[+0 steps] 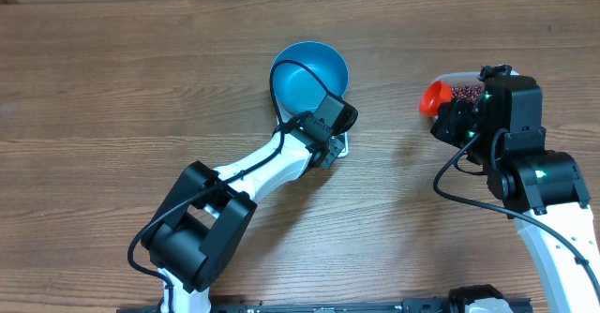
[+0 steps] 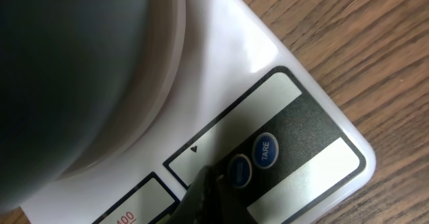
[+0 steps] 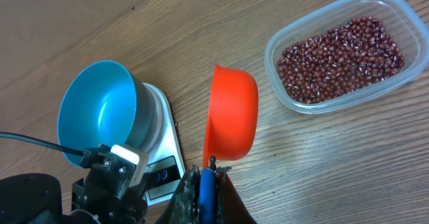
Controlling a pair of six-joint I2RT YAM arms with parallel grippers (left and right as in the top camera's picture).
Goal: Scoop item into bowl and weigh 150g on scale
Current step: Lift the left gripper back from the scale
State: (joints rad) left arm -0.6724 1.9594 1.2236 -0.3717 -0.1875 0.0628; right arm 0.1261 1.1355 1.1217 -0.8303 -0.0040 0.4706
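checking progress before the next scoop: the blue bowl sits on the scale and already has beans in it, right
Not quite. The bowl does sit on the scale, but it has no beans in it. The right wrist view shows its bare blue inside, while the beans lie in the clear tub.

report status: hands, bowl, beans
Left hand shut, tip at scale buttons. Right hand shut on orange scoop. Blue bowl empty on scale, beans in clear tub. Nothing in the way.
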